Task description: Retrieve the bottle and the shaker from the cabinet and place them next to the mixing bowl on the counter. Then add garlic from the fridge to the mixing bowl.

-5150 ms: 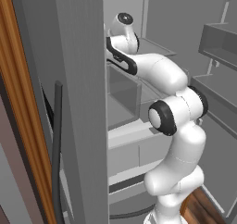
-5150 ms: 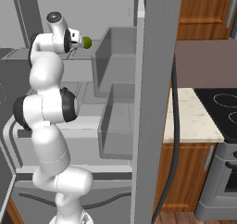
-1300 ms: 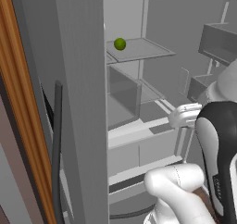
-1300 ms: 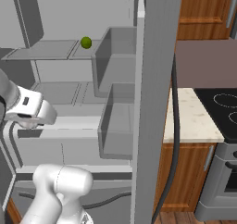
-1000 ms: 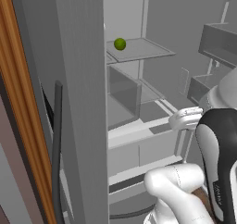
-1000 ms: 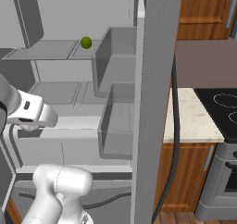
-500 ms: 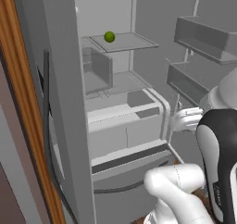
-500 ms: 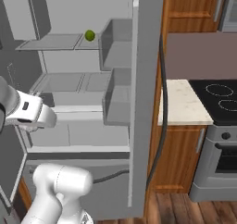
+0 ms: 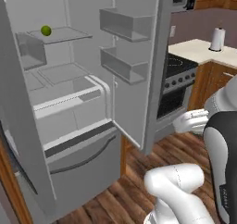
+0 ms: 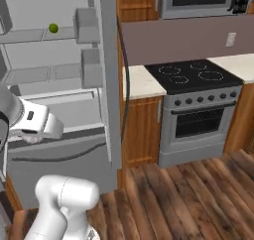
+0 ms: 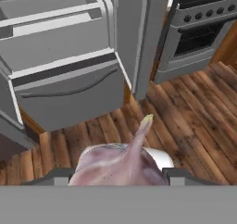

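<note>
Grey throughout on the fridge [image 9: 74,140]: finding it standing wide open, with shelves and door bins [image 9: 125,26] exposed. Noting a small green ball [image 9: 46,30] resting on the upper shelf, well inside. Observing the same ball [image 10: 53,29] from the right base camera, high and left of the door edge.

Looking along the gripper [image 11: 118,176]: finding the claw clamping the garlic [image 11: 122,159] between its two tips, with the bulb filling the gap and the thin stem pointing away from the hand. Recording the garlic as outside the fridge, hanging over the wood floor [image 11: 190,121], in front of the bottom drawer [image 11: 65,86].

Noting a black stove [image 10: 193,73] standing just beside the fridge, with a beige counter [image 10: 141,83] strip between them. Sighting a paper roll [image 9: 216,39] standing upright on the far counter.
</note>
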